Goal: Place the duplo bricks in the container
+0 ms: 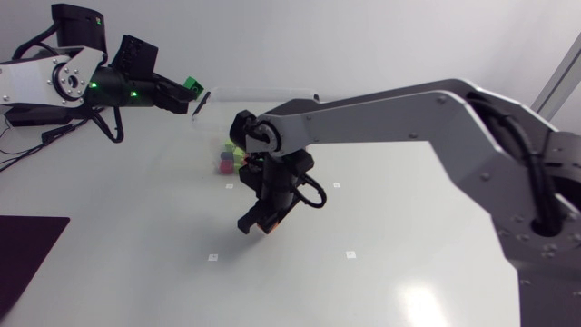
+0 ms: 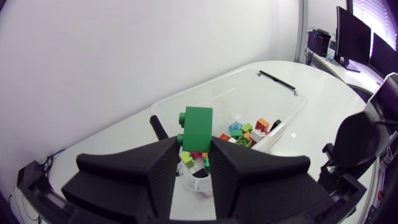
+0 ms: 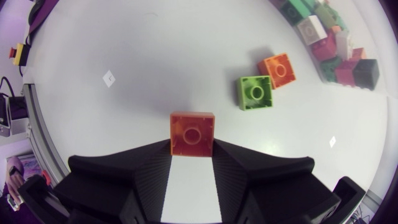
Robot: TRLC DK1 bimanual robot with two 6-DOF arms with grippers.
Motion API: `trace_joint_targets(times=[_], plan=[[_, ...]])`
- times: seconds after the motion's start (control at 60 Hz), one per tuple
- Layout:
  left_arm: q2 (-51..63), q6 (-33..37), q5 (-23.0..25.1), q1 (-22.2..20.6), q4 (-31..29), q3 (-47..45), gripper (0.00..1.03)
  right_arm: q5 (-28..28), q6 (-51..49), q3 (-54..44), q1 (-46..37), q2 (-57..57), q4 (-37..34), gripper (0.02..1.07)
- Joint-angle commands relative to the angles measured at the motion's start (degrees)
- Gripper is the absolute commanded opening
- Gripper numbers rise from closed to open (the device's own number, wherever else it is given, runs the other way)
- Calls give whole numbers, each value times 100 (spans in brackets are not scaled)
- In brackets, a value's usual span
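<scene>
Left wrist view shows the left gripper point(image 2: 196, 149) closed on a green brick point(image 2: 197, 129), which hangs above the near end of the container point(image 2: 283, 102), close over its rim. The fingers hold only the lower part of this brick. I think it can tip when it is let go, strike the rim and fall outside the container.

The right gripper point(image 3: 192, 152) is near the container but clear of it, and it pinches a red-orange brick point(image 3: 192, 134) by one edge only. With such a small hold the brick may turn or slip out on the way to the container.

Two more bricks, a light green brick point(image 3: 255, 92) and a small orange brick point(image 3: 278, 70), lie on the table point(image 3: 155, 56) just beside the container, outside it as far as I can tell. Both arms have the same goal, so they could bump each other above the container.
</scene>
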Motion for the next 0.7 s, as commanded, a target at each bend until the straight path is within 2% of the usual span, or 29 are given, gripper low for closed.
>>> trace_joint_targets(times=[0.0, 0.25, 0.317, 0.4, 0.467, 0.533, 0.583, 0.683], plan=[[339, -198, -46, -97, 78, 301, 21, 55, 28, -253, -191, -483, -5, 34], [937, -216, -309, -448, 43, 758, 23, -6, -69, -552, -648, -1187, 56, 34], [1051, -216, -336, -519, 25, 890, 30, -6, -78, -596, -718, -1283, 74, 34], [1227, -207, -397, -598, -19, 1074, 33, -24, -96, -596, -832, -1397, 82, 34], [1341, -172, -424, -650, -63, 1171, 47, -24, -104, -552, -911, -1450, 91, 34], [1402, -146, -433, -686, -98, 1224, 70, -33, -139, -482, -991, -1494, 82, 34], [1385, -146, -433, -712, -98, 1180, 82, -41, -175, -403, -1043, -1521, 82, 34], [1227, -93, -424, -730, -98, 1039, 95, -85, -201, -201, -1166, -1529, 74, 34]])
